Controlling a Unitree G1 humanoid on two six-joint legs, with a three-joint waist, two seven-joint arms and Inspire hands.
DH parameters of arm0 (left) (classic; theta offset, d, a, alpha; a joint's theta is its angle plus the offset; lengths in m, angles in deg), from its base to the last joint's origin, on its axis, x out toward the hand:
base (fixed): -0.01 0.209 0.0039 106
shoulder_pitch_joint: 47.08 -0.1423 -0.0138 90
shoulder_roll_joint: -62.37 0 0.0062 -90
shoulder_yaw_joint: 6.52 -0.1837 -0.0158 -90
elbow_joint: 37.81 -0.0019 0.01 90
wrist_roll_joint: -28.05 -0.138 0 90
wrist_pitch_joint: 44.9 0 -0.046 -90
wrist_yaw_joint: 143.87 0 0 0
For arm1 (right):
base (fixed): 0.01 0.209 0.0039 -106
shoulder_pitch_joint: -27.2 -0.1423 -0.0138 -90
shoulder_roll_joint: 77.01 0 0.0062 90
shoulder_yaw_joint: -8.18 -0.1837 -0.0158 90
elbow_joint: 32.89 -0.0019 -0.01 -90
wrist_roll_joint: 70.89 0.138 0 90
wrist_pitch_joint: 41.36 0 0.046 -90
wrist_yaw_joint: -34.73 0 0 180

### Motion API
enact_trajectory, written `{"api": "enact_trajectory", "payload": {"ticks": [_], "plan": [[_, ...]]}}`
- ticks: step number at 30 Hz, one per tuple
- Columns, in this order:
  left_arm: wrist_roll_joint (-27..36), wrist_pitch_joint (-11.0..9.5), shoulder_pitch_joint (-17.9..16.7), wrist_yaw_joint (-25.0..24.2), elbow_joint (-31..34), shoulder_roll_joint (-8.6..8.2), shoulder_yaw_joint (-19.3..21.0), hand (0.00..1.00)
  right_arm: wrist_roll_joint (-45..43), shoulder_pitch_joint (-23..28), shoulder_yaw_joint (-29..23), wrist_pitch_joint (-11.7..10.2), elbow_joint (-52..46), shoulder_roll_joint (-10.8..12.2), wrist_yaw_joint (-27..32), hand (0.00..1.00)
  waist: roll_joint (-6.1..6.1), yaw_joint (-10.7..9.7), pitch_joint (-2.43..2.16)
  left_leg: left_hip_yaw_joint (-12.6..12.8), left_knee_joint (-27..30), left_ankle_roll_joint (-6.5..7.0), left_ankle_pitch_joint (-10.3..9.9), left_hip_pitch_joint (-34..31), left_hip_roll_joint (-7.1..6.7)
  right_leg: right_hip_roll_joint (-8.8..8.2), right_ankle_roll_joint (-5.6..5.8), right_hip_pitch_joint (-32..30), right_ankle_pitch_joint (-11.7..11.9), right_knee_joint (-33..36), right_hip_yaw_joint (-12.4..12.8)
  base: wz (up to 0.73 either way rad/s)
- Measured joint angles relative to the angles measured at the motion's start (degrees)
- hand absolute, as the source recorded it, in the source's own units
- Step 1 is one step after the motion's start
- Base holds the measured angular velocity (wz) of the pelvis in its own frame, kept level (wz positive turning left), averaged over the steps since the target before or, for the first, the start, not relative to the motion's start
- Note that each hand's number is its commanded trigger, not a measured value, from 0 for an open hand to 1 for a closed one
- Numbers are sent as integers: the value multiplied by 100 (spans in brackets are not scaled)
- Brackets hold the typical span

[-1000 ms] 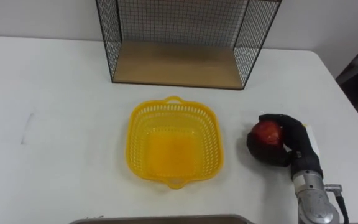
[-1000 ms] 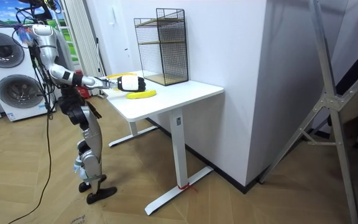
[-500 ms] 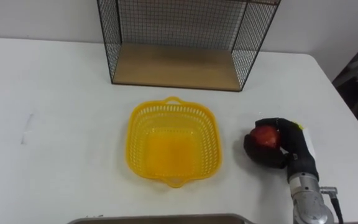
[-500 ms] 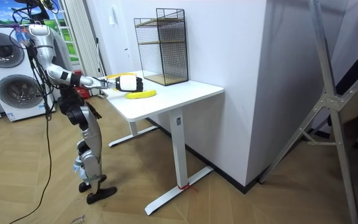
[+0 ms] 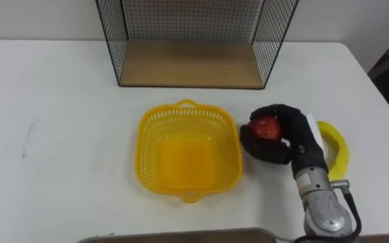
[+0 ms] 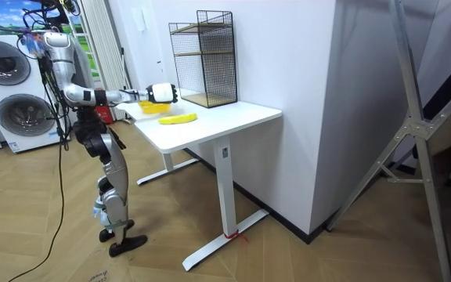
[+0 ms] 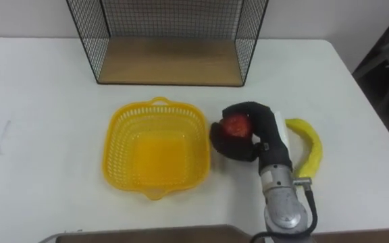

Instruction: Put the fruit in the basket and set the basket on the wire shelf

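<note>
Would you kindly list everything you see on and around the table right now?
table: 1, white, under everything
wire shelf: 1, black mesh with wooden board, table's far side
basket: 1, yellow, empty, mid-table
apple: 1, red, in the hand beside the basket's right rim
banana: 1, yellow, on the table right of the hand
washers: 2, white, stacked, room view's left edge
right robot hand: 1, black, curled round the apple

Basket before shelf, banana right
</note>
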Motion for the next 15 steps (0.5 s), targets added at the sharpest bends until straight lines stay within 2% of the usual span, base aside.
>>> {"api": "enact_trajectory", "payload": {"ticks": [2, 9, 15], "plan": [[1, -2, 1, -27, 0, -12, 0, 0, 7, -40, 8, 13, -382, 4, -54, 100, 6, 98, -2, 0, 0, -1, 1, -4, 1, 1, 0, 0, 0, -11, 17, 0], [-35, 2, -30, -237, -1, -64, -7, 0, -189, -81, 113, 13, -680, 83, -228, 100, 19, 138, -13, 6, 3, -1, 1, -29, 0, -5, 3, -7, 2, -7, 11, 0], [-56, 47, 26, -250, 20, -99, -132, 0, -252, -83, 629, 43, -724, 89, -506, 100, 49, 153, -45, 30, 46, -1, 2, -110, 10, -3, 3, -119, 1, 85, 34, -1]]}}
